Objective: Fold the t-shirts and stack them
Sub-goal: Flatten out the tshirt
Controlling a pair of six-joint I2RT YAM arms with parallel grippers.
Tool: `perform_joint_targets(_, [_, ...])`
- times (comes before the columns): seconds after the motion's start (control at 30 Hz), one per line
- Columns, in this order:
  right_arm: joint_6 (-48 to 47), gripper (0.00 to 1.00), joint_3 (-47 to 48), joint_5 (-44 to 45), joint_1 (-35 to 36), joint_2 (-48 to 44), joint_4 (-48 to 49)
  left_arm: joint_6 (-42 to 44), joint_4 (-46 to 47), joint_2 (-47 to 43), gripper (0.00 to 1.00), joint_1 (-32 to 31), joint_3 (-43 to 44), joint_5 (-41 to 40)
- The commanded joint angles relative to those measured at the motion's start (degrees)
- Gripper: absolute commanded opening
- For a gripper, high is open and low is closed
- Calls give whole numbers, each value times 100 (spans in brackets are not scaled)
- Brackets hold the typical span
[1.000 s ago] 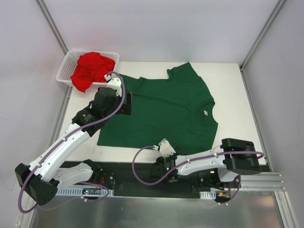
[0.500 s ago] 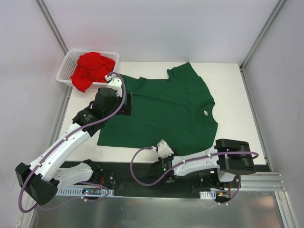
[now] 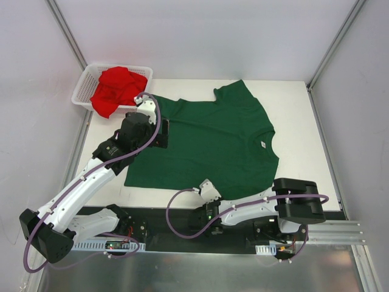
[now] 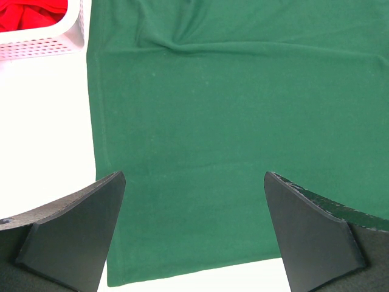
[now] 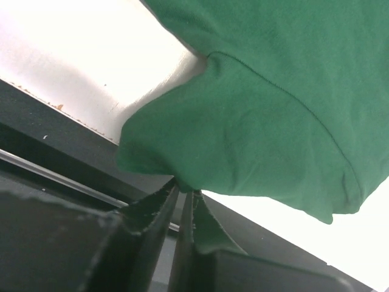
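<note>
The dark green t-shirt [image 3: 213, 140] lies spread flat on the white table, its collar to the right. Its near sleeve [image 5: 261, 121] hangs over the table's front edge. My right gripper [image 5: 185, 194] is shut on the fold of that sleeve, low at the near edge [image 3: 213, 201]. My left gripper [image 3: 161, 135] hovers open over the shirt's left part, close to the hem. Its fingers [image 4: 73, 231] stand wide apart with only green cloth [image 4: 231, 109] below them. The red t-shirt [image 3: 115, 88] sits crumpled in the basket.
A white mesh basket [image 3: 82, 91] stands at the table's back left corner; its wall [image 4: 42, 45] shows in the left wrist view. A black rail [image 3: 182, 228] runs along the near edge under the right arm. Grey walls close the sides.
My right gripper has closed from open onto the green sleeve and the right arm has slid a little to the left. The left arm has barely moved.
</note>
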Motion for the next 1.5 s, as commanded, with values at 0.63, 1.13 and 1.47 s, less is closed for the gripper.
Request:
perform_joint_targets(0.63, [308,1,814,710,-44,-288,-1222,-37,82,-253,99,27,-223,1])
perform_joint_targets(1.13, [300,1,1464,1484,-475,-1097,-2365,-72,82,-209,99,27,-197,1])
perform_joint_targets(1.47, [-482,1,1597,1546,-1072,-1580,-2200,-63,82,-218,99,36,-214,-25])
